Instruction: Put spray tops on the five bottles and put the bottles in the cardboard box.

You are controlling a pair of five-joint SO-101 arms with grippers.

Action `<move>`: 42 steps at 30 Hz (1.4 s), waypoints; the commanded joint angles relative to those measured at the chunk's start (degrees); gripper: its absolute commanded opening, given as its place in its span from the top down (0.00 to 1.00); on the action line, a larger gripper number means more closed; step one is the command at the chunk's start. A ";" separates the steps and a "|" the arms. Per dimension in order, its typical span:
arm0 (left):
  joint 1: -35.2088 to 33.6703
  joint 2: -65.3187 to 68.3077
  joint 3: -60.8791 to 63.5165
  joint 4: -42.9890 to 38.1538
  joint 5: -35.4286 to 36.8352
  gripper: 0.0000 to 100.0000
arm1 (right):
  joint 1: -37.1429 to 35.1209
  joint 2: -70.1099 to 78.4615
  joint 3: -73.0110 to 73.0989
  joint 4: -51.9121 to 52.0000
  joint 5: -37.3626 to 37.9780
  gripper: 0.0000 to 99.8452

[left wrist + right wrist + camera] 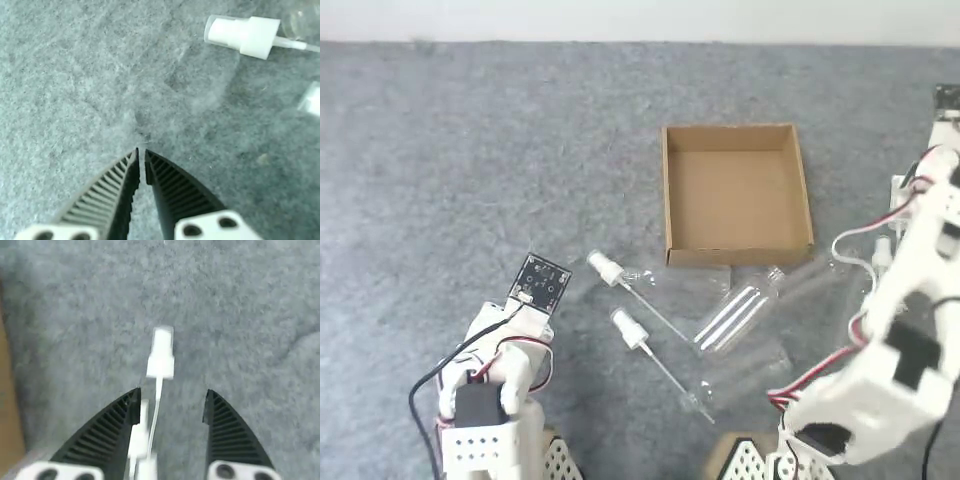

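The open cardboard box [735,190] sits at mid-table. In front of it lie several clear bottles, one [740,318] with its neck toward the box, and two loose white spray tops [605,267] [628,327] with long tubes. My left gripper [141,152] is shut with nothing in it, low over bare carpet, and a spray top [245,34] lies beyond its tips. My right gripper [171,395] is open over the carpet. A white spray top [161,355] lies just past its tips, its thin tube running back between the fingers. A second white top [137,440] lies against one finger.
Grey carpet [470,150] covers the table, with free room at the left and back. The left arm's wrist camera [540,282] is left of the spray tops. The right arm [900,330] rises over the bottles' right end. A brown box edge [7,390] borders the right wrist view.
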 commanded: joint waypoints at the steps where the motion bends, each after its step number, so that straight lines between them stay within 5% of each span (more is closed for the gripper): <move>1: -0.35 -0.97 -0.48 0.09 -0.53 0.99 | 0.75 9.01 -12.75 -0.13 -1.23 0.83; 13: -0.35 -0.97 -0.48 0.09 -0.53 0.99 | -0.13 29.05 -26.11 -0.22 -1.32 0.84; 19: -0.35 -0.97 -0.48 0.09 -0.53 0.99 | 0.75 30.81 -26.29 -0.31 -1.23 0.98; 24: -0.35 -0.97 -0.48 0.09 -0.53 0.99 | 3.56 29.85 -30.24 1.63 -0.97 1.00; 33: -0.35 -0.97 -0.48 0.09 -0.53 0.99 | 6.46 24.57 -52.57 21.58 -0.70 1.00; 39: -0.35 -0.97 -0.48 0.09 -0.53 0.99 | 0.48 20.70 -70.07 44.26 -0.70 1.00; 42: -0.35 -0.97 -0.48 0.09 -0.53 0.99 | -3.03 18.15 -71.74 45.93 -2.20 1.00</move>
